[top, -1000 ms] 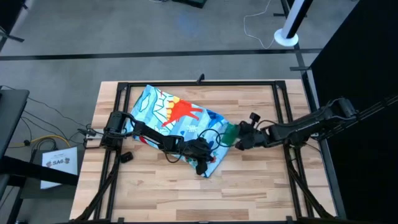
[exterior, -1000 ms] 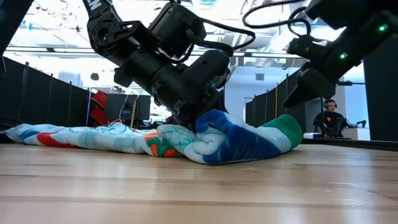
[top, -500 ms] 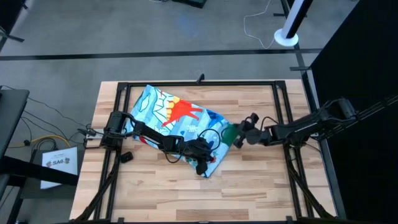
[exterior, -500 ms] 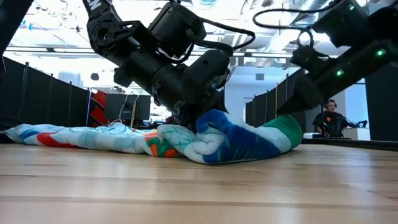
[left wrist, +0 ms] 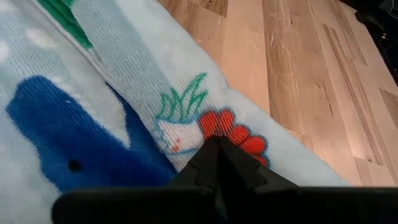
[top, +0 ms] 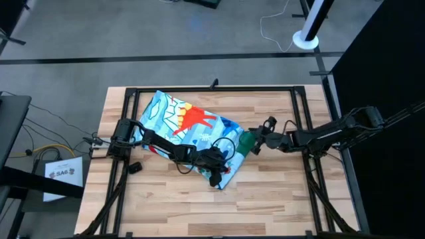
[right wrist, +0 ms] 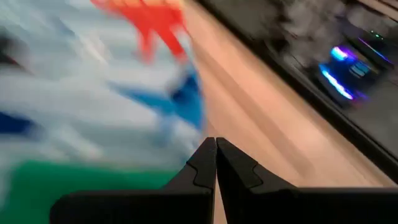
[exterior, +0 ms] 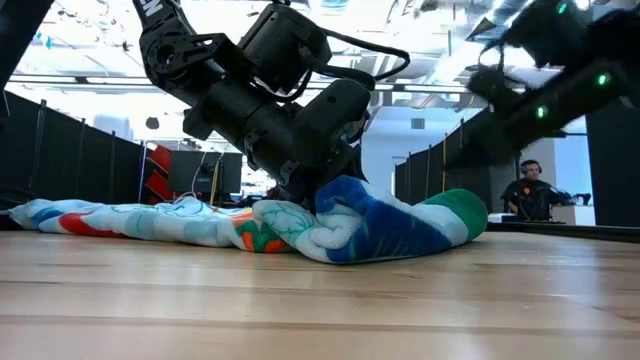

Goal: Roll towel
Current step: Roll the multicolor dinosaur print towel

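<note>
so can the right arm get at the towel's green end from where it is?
Probably yes: the right gripper, fingers shut, hangs beside the towel's green end with nothing between them. The left gripper is farther along the towel.

I count one towel (top: 188, 125), two arms with one gripper each, one table (top: 265, 199), and one person (exterior: 529, 193) behind.

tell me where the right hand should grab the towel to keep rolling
Probably the green end of the towel, the loose bulge nearest the right hand. Come from the right side, low along the table, fingers straddling the fold. It sits raised and rounded there, while the left hand pins the bunched near edge.
</note>
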You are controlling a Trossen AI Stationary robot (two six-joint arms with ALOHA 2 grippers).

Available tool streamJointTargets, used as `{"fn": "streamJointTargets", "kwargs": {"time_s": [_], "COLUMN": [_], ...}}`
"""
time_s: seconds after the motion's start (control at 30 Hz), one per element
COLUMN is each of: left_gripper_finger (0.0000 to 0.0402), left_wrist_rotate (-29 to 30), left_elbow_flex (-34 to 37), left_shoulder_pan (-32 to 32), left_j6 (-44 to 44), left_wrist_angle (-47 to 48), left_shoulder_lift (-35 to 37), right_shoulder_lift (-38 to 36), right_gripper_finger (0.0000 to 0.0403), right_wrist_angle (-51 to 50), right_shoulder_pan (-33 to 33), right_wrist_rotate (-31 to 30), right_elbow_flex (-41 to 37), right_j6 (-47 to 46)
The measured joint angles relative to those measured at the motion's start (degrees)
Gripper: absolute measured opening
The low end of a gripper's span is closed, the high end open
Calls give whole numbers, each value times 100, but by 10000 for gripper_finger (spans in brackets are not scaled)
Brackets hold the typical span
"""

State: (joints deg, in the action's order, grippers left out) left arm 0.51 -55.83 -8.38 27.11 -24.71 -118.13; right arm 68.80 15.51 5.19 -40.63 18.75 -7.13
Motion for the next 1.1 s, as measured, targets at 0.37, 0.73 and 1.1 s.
{"fn": "streamJointTargets", "kwargs": {"time_s": [0.37,0.73,1.1], "left_gripper_finger": [0,0,0], "left_wrist_rotate": [-2,56,127], "left_elbow_flex": [-2,-2,-9], "left_shoulder_pan": [-4,-87,-90], "left_j6": [-52,36,115], "left_wrist_angle": [8,19,61], "left_shoulder_lift": [0,0,0], "right_shoulder_lift": [1284,2222,1872], "right_gripper_finger": [0,0,0], "right_wrist_angle": [1463,1715,1268], "right_shoulder_pan": [125,-83,-102], "right_wrist_rotate": [457,368,-8], "right_elbow_flex": [-145,-124,-148], "right_j6": [-241,-552,-400]}}
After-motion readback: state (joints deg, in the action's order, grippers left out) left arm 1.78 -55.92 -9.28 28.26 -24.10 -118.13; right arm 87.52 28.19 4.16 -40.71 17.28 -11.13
